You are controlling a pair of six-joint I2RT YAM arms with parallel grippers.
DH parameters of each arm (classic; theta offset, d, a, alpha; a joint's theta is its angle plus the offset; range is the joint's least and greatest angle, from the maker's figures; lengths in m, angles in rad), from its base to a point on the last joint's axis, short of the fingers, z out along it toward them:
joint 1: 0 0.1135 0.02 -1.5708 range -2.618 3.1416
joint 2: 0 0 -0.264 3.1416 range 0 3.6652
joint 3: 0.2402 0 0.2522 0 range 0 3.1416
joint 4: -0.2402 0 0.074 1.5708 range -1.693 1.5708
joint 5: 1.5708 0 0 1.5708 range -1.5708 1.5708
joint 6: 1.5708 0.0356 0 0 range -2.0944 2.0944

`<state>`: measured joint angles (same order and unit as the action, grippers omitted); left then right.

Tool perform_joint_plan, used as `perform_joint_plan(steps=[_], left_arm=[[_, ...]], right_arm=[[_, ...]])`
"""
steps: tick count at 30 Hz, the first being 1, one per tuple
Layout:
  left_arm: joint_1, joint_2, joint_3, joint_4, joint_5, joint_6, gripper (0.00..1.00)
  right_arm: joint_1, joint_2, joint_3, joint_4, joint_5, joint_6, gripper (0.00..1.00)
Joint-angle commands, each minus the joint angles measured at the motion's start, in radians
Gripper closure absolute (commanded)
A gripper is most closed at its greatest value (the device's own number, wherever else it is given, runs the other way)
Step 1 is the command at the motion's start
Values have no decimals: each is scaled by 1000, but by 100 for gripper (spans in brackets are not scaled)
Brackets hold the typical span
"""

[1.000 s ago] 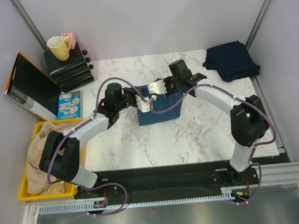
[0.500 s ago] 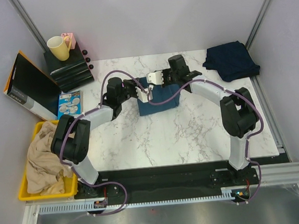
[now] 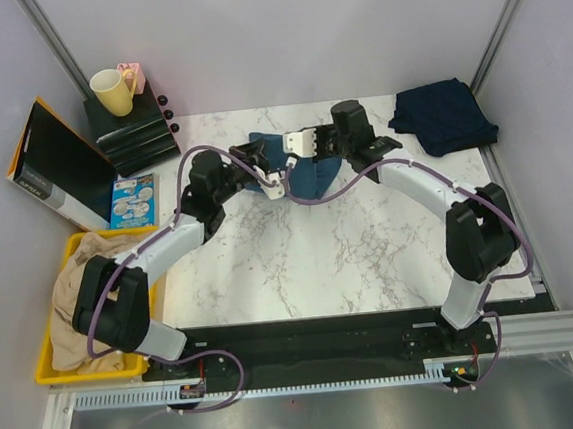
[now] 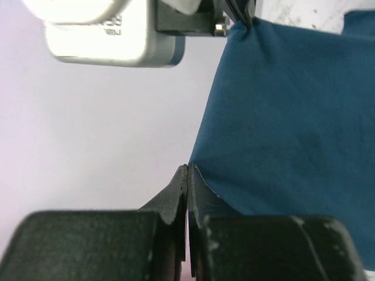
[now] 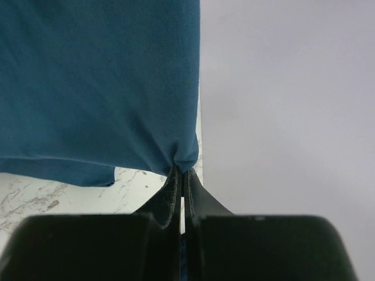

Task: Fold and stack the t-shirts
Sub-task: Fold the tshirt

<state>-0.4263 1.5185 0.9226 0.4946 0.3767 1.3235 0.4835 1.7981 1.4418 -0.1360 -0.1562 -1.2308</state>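
left fingers [image 4: 171, 202] and right fingers [image 5: 167, 202] both closed, pinching steel-blue t-shirt [image 3: 309, 179] edge at upper center; navy t-shirt [image 3: 442, 116] lies upper right on counter [image 3: 301, 263].

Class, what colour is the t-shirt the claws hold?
The t-shirt is steel blue; left wrist view shows it best.

Table [image 3: 371, 257]: white marble-patterned top, enclosed by plain pale lilac-grey walls [image 3: 281, 34]. A slanted metal post [image 3: 56, 44] is seen beyond the table's far left corner, a second post [image 3: 505, 15] beyond its far right corner. A slotted aluminium rail [image 3: 321, 380] is mounted along the table's near edge. Lighting is even; only soft shadows are cast.
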Motion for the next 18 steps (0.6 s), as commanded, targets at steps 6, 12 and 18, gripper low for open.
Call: perform_joint_plan(steps=[6,12,18], left_arm=[[-20,-40,4,41,31,-24,98],[-19,31,31,77,19,-12,98],[1,121,76,163,13,-7,98]], right_arm=[[0,-75,-29,6,27,5,100],[1,-7,15,21,37,1,100],[0,78,66,76,72,1,100]])
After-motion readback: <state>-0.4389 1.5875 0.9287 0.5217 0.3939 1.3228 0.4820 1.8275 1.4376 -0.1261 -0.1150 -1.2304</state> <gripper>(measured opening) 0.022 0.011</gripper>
